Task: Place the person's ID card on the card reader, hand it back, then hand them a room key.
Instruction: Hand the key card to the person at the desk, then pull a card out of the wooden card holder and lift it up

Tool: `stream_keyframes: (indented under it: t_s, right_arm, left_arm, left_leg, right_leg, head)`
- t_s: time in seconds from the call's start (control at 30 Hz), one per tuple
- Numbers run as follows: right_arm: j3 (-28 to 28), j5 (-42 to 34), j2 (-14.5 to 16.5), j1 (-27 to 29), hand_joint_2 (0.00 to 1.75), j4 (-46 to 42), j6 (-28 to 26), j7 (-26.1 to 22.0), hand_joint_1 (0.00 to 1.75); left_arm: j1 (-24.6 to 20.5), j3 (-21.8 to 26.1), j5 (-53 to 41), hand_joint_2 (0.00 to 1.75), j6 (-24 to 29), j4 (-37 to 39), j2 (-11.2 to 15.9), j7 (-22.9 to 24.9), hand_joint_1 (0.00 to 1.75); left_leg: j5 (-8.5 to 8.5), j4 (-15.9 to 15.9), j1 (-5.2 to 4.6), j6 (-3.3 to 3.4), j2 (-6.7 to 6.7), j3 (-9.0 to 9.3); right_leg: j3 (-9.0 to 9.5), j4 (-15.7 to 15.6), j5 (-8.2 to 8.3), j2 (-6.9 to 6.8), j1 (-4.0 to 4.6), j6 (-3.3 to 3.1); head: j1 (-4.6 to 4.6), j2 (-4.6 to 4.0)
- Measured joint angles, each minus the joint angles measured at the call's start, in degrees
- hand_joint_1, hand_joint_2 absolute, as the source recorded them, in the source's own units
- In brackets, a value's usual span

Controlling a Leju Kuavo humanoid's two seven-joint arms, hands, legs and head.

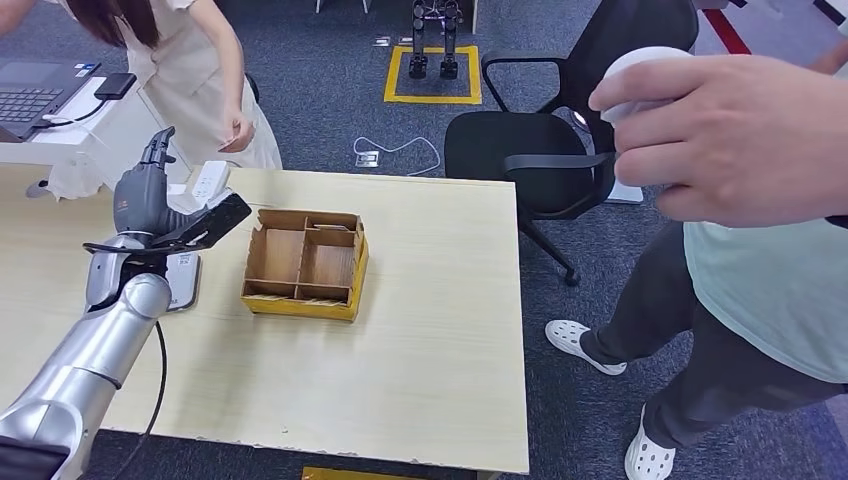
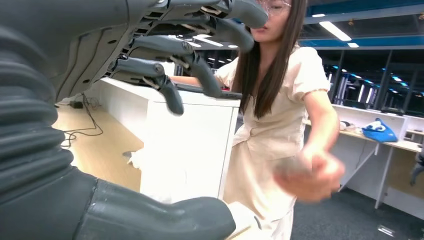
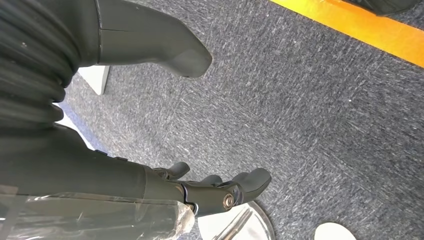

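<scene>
The robot's grey many-fingered left hand (image 1: 150, 195) is raised above the far left part of the pale wooden worktop (image 1: 400, 380), its dark fingers (image 2: 165, 80) spread apart and gently curved with the thick thumb well away from them, and nothing lies between them. In the left wrist view those fingers reach toward a person in a cream short-sleeved dress (image 2: 275, 135), whose own hand (image 2: 310, 172) is blurred, so whether it carries a card I cannot tell. In the head view that person stands at about 12 o'clock from the left hand, just past the far edge of the worktop, one hand (image 1: 237, 133) held near the waist. Just beneath the left wrist, at about 6 o'clock from the hand, a flat white card reader lies on the worktop. At about 3 o'clock from the hand sits a yellow-sided brown cardboard tray with dividers (image 1: 303, 265), near the hand but apart from it; small pale cards may lie in its far compartment, too small to be sure. The robot's right hand (image 3: 220, 192) hangs over grey carpet (image 3: 310, 115), its dark fingers loosely curved and apart, gripping nothing. A second person in a pale green top (image 1: 770, 280) stands at the worktop's right, holding a round white cup-like object.
</scene>
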Motion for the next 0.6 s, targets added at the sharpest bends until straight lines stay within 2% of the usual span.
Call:
stream_keyframes:
  t_s: [0.37, 0.5, 0.6]
  right_arm:
    - [-1.0, 1.2, 0.0, 0.2, 1.75, -0.1, 0.3, 0.2, 0.0]
    - [-1.5, 2.0, 0.0, 0.2, 1.75, -0.1, 0.5, 0.2, 0.0]
    - [-2.2, 3.0, 0.0, 0.6, 1.75, -0.1, 1.1, 0.2, 0.0]
  left_arm:
    - [1.2, 0.0, 1.3, 1.75, -3.5, -2.9, 2.9, -1.2, 0.0]
    - [1.4, -0.7, 3.3, 1.75, -11.6, -4.4, 4.9, -2.2, 0.0]
    - [1.7, -2.1, 3.8, 1.75, -18.1, -7.1, 8.8, -3.6, 0.0]
  left_leg:
    - [0.0, 0.0, 0.0, 0.0, -0.01, -0.01]
    - [0.0, 0.0, 0.01, 0.0, 0.04, -0.01]
    - [0.0, 0.0, 0.01, -0.01, 0.11, -0.01]
  right_leg:
    - [-0.02, 0.0, 0.0, 0.0, 0.0, 0.0]
    - [-0.02, 0.0, 0.0, 0.05, 0.0, 0.0]
    - [-0.04, 0.0, 0.01, 0.13, 0.01, 0.0]
  head:
    - [0.0, 0.0]
    - [0.01, 0.0]
    - [0.0, 0.0]
